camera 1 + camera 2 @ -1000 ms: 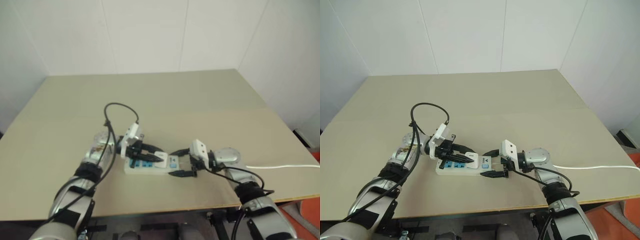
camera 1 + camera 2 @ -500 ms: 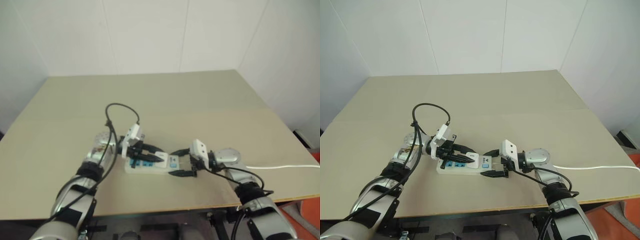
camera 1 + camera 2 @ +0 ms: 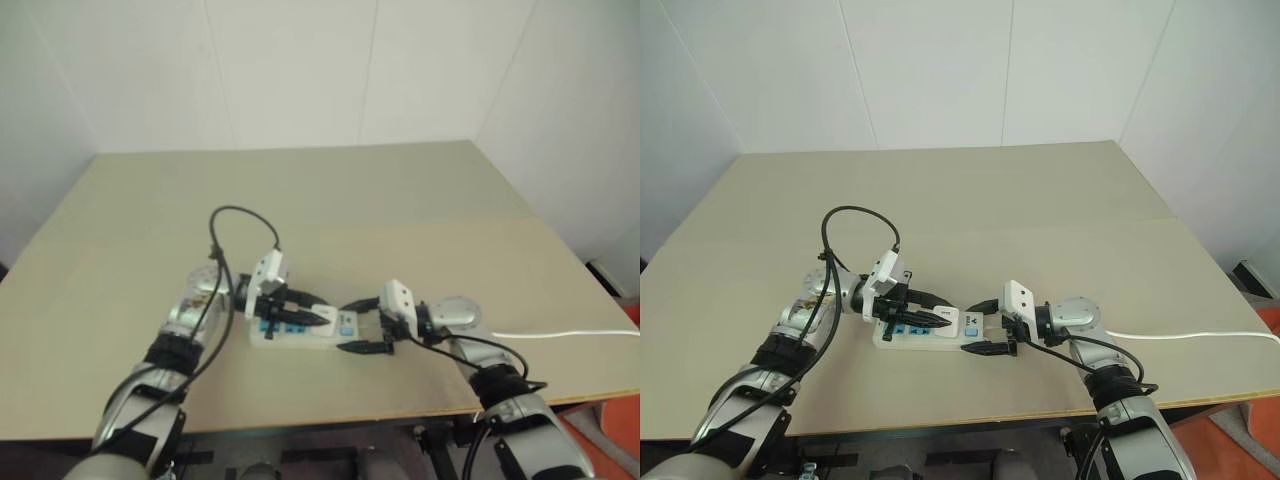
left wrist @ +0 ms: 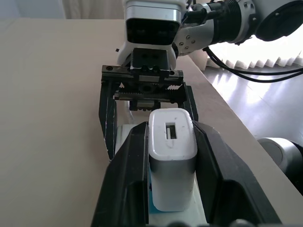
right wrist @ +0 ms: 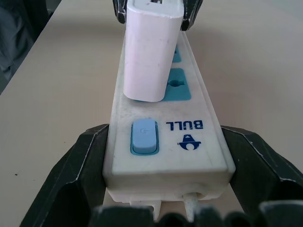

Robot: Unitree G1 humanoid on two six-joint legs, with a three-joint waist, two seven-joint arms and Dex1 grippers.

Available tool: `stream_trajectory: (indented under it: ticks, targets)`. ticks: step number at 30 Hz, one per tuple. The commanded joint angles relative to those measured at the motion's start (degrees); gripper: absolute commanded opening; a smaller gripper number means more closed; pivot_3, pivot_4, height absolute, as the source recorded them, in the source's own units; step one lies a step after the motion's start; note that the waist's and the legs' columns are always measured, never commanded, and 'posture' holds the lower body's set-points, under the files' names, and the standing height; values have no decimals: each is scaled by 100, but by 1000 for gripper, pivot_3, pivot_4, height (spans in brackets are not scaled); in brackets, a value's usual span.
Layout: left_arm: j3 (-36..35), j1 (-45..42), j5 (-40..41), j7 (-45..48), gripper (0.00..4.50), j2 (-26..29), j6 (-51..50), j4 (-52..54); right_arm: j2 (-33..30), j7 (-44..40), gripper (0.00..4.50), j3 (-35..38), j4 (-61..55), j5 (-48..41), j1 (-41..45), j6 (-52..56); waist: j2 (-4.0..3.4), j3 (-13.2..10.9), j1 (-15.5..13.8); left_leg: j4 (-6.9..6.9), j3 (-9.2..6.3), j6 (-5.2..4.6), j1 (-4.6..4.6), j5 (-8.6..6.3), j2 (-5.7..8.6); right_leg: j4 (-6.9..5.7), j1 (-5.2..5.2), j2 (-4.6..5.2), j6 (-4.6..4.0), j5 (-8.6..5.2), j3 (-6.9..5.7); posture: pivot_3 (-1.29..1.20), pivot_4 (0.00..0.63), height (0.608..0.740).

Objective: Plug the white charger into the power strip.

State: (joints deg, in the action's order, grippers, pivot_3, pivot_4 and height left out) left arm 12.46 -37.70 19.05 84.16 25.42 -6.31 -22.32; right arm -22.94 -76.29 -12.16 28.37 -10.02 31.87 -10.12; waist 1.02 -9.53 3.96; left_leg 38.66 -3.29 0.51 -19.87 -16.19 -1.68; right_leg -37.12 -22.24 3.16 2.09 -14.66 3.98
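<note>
Fingers (image 4: 128, 179) of the left gripper (image 4: 171, 177) clamp the charger's (image 4: 171, 163) smooth flat sides at centre frame; light, rigid, likely slippery. Right gripper (image 5: 165, 189) straddles the strip (image 5: 165, 137), steadying its stiff end.

The charger (image 5: 150, 52) covers the socket beneath it, so its prongs stay hidden. Its top and the power strip's (image 5: 168, 142) far end are cut off.

Power strip (image 5: 165, 142) face reads "BULL" in blue with a small logo beneath, beside the blue switch (image 5: 144, 136), between the right gripper's fingers (image 5: 71, 179).
</note>
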Motion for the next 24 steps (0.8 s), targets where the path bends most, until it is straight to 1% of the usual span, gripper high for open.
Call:
stream_trajectory:
  ticks: [1,5,10,19,23,24]
  targets:
    - [126,383,-300,-353,993,173,-340,395,30,-28,3391,-172,26,165,-85,-137,1,2,-1,-1,0,0,1,0,0,0,0,0,0,0,0,0,150,740]
    - [88,629,-297,-495,993,294,-379,579,27,-36,3391,-181,51,164,-80,-164,1,5,6,-6,1,0,4,0,-2,2,1,-1,0,0,1,0,150,740]
    - [54,842,-302,-463,993,333,-72,422,43,-34,3391,-180,114,161,-19,-194,3,8,10,-21,7,0,15,0,-2,4,1,-1,0,0,5,0,150,740]
    - [4,754,-337,-488,993,215,268,-60,10,-19,3391,-188,71,176,-62,-193,4,15,6,-39,13,0,41,0,-2,6,16,0,-1,0,9,0,150,740]
    - [-72,683,-181,-245,993,157,496,-271,-2,3,3391,-185,50,179,-89,-183,4,17,5,-43,13,1,48,0,-1,6,22,0,-1,0,9,0,150,740]
    - [-166,671,-109,-269,1343,81,636,-330,-3,11,3391,-185,49,180,-92,-181,4,17,6,-44,13,1,48,0,-1,6,22,0,-1,0,9,0,150,740]
